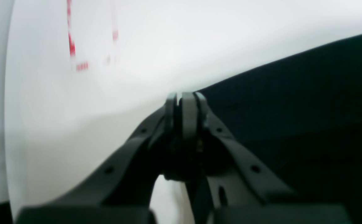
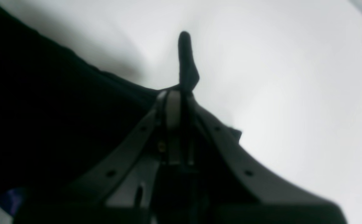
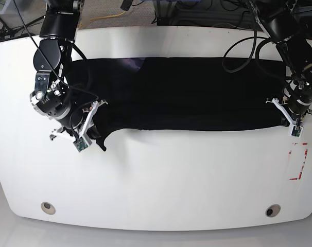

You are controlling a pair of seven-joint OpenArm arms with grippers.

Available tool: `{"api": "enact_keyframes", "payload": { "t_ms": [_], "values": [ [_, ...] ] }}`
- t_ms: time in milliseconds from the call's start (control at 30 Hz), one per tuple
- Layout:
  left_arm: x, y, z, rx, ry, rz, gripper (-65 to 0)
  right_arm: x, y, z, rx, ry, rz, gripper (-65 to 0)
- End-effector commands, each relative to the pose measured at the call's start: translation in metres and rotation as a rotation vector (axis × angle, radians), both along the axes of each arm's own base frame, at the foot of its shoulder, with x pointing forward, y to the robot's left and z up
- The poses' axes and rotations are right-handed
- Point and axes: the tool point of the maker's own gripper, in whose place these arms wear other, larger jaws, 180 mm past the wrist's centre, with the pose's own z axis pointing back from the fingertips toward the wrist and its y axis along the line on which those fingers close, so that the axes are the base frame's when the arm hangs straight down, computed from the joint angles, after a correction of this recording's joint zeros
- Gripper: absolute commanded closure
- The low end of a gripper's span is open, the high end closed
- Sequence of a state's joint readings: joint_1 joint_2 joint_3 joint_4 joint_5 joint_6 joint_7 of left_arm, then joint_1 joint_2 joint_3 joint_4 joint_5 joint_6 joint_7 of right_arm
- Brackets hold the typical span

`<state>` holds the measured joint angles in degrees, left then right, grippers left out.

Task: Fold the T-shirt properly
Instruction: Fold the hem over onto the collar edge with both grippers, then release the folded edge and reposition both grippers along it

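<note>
The black T-shirt lies as a long band across the white table. My right gripper is at its near left corner, shut on the T-shirt. In the right wrist view a tab of black fabric sticks up past its fingertips. My left gripper is at the shirt's near right corner. In the left wrist view its jaws are closed at the edge of the shirt, apparently pinching the corner.
Red tape marks sit on the table just in front of the left gripper and show in the left wrist view. Two round holes are near the table's front edge. Cables hang behind both arms.
</note>
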<state>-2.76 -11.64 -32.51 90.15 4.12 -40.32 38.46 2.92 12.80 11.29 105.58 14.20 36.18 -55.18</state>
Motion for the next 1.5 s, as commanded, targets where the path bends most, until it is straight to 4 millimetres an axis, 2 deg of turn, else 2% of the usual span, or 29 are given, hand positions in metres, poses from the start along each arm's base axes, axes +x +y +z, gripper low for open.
{"api": "enact_keyframes", "payload": {
  "t_ms": [0, 233, 633, 733, 767, 833, 933, 1000, 1067, 1167, 1233, 1333, 1467],
  "values": [
    [-0.001, 0.004, 0.015, 0.032, -0.031, -0.002, 0.0, -0.005, 0.001, 0.016, 0.018, -0.059, -0.01, 0.0],
    [-0.031, 0.003, 0.004, 0.078, 0.037, -0.01, 0.0, -0.047, 0.003, -0.009, 0.037, 0.017, -0.038, 0.0],
    [-0.074, 0.004, -0.027, 0.092, 0.156, -0.02, -0.4, -0.096, -0.003, -0.044, 0.066, 0.143, -0.105, 0.0],
    [-0.082, 0.004, -0.033, 0.094, 0.185, -0.02, -10.0, -0.106, -0.003, -0.051, 0.072, 0.173, -0.116, -8.7],
    [-0.084, 0.005, -0.035, 0.094, 0.196, -0.016, -14.7, -0.109, -0.007, -0.053, 0.079, 0.178, -0.14, -13.0],
    [-0.086, 0.006, -0.037, 0.094, 0.211, -0.011, -24.9, -0.114, -0.02, -0.054, 0.101, 0.179, -0.219, -25.5],
    [-0.085, 0.006, -0.035, 0.096, 0.205, -0.012, -32.2, -0.12, -0.041, -0.053, 0.115, 0.17, -0.318, -41.7],
    [-0.085, 0.007, -0.034, 0.096, 0.204, -0.007, -32.4, -0.125, -0.051, -0.053, 0.12, 0.172, -0.356, -47.4],
    [-0.082, 0.011, -0.022, 0.089, 0.161, 0.008, -32.4, -0.127, -0.054, -0.049, 0.144, 0.165, -0.344, -47.9],
    [-0.075, 0.011, 0.008, 0.029, 0.042, 0.027, -32.6, -0.129, -0.06, -0.04, 0.222, 0.146, -0.367, -47.9],
    [-0.077, 0.015, 0.022, -0.033, -0.007, 0.055, -32.8, -0.127, -0.057, -0.031, 0.297, 0.115, -0.366, -47.9],
    [-0.089, 0.033, 0.032, -0.101, 0.007, 0.117, -32.8, -0.117, -0.042, -0.016, 0.388, 0.072, -0.304, -47.9],
    [-0.097, 0.047, 0.032, -0.221, 0.004, 0.18, -32.9, -0.11, -0.006, -0.015, 0.434, 0.099, -0.176, -47.9]
  ]
}}
